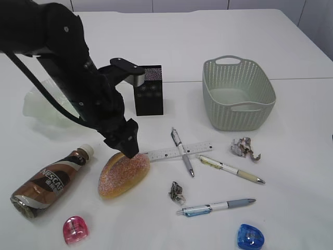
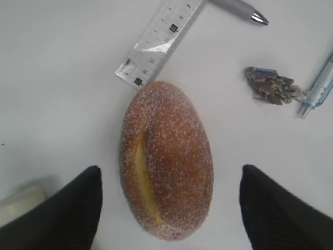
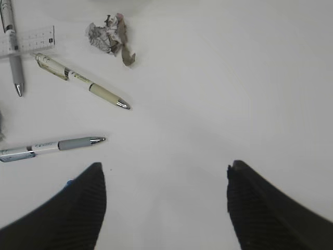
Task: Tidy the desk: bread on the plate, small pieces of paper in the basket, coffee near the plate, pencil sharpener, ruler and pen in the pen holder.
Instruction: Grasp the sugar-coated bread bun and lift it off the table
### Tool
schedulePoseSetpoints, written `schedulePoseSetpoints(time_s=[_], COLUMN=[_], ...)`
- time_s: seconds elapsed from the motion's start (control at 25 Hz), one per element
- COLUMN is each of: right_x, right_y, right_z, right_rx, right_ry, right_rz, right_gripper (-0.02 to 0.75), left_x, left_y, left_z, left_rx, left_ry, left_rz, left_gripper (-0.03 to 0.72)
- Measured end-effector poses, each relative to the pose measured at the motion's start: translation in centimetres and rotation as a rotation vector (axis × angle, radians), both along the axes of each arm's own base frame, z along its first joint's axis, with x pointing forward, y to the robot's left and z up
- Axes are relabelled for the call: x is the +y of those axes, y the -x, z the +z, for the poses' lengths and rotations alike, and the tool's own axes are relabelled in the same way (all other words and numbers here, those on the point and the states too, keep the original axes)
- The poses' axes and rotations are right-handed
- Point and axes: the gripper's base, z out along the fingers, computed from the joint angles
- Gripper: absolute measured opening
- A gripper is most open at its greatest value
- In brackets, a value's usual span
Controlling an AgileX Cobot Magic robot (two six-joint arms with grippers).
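- Bread (image 1: 124,175) lying on the table, left of centre, long axis slanting; left gripper (image 1: 126,147) directly above its upper end; plate (image 1: 41,107) well behind, to the left.
- Bread (image 2: 166,159) centred between wide-open fingers (image 2: 62,211), long axis running across the gap's line, away from the camera; ruler (image 2: 158,44) touching its far end.
- Right gripper (image 3: 166,208) wide, empty, over bare table; pens (image 3: 80,82) off to its left; bread out of sight.

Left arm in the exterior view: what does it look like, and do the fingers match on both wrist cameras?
The left arm is matte black and bulky, with small screw heads on its housing, a black cable looped alongside, and a grey box-shaped camera on a black bracket. Its left gripper is a blocky black wedge. Both wrist views show broad, tapered black fingers, unmarked.
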Motion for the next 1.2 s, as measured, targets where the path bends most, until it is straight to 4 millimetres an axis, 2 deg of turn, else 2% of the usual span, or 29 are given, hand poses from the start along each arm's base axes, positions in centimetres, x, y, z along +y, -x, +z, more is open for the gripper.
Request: schedulePoseSetpoints(time_s=[0.32, 0.6, 0.96, 1.08, 1.2], right_x=[0.0, 0.0, 0.0, 0.0, 0.0], right_y=[0.1, 0.1, 0.1, 0.1, 0.1], right_z=[-0.1, -0.1, -0.1, -0.1, -0.1], right_rx=[0.015, 0.017, 0.017, 0.017, 0.017], right_ry=[0.0, 0.0, 0.0, 0.0, 0.0], right_rz=[0.001, 0.002, 0.002, 0.002, 0.002], right_gripper=[0.532, 0.532, 0.532, 0.532, 0.532], left_x=[-0.4, -0.4, -0.8, -0.8, -0.8], left_y=[-0.5, -0.9, -1.0, -1.0, -1.0], left_z=[-2.4, -3.0, -6.1, -6.0, -6.0], left_rx=[0.022, 0.005, 0.084, 0.083, 0.086], left_ry=[-0.041, -0.05, -0.07, -0.067, -0.068], left_rz=[0.009, 0.022, 0.035, 0.037, 0.036], left_gripper=[0.606, 0.608, 0.605, 0.585, 0.529])
